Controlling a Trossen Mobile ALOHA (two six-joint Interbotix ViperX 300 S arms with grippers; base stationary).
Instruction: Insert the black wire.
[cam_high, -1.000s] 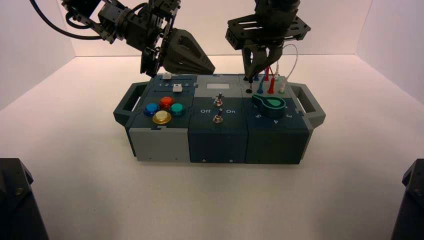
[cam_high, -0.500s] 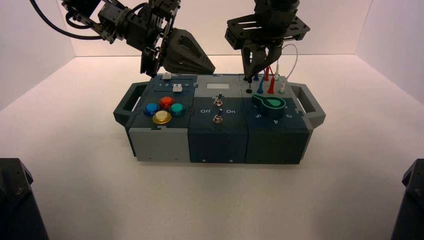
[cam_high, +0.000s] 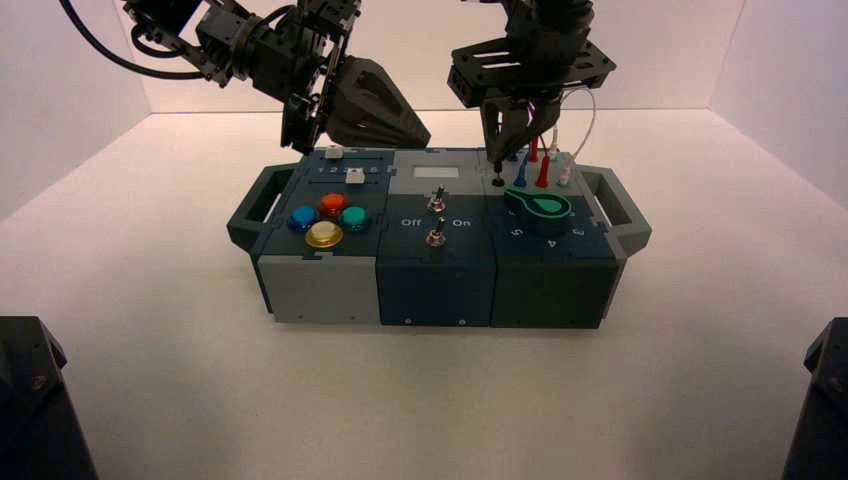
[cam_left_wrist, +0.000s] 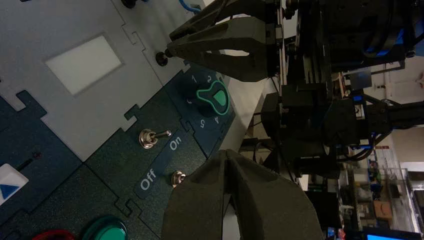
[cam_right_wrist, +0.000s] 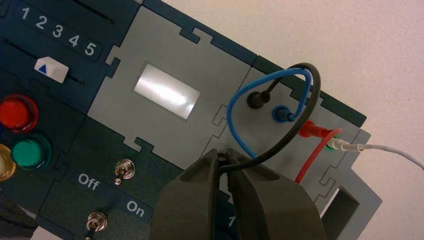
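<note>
The black wire (cam_right_wrist: 267, 155) loops from its far plug (cam_right_wrist: 256, 100), seated in a back socket of the box (cam_high: 300, 290), round to my right gripper (cam_right_wrist: 223, 159). That gripper is shut on the wire's free plug, held upright between the fingertips. In the high view the right gripper (cam_high: 498, 160) stands over the socket row at the box's back right, just above an empty socket (cam_high: 497, 183). It also shows in the left wrist view (cam_left_wrist: 170, 50), tip beside a socket (cam_left_wrist: 161, 58). My left gripper (cam_high: 420, 135) is shut and empty, hovering behind the box's middle.
Blue (cam_right_wrist: 230, 120), red (cam_right_wrist: 315, 131) and white (cam_right_wrist: 385, 149) leads are plugged beside the black one. A green knob (cam_high: 543, 208) sits in front of the sockets. Two toggle switches (cam_high: 436, 200) stand mid-box, coloured buttons (cam_high: 325, 218) and sliders (cam_high: 354, 175) on the left.
The right wrist has come down and tilted a little, while its fingertips stay over the socket row with the plug. The left arm has not moved.
</note>
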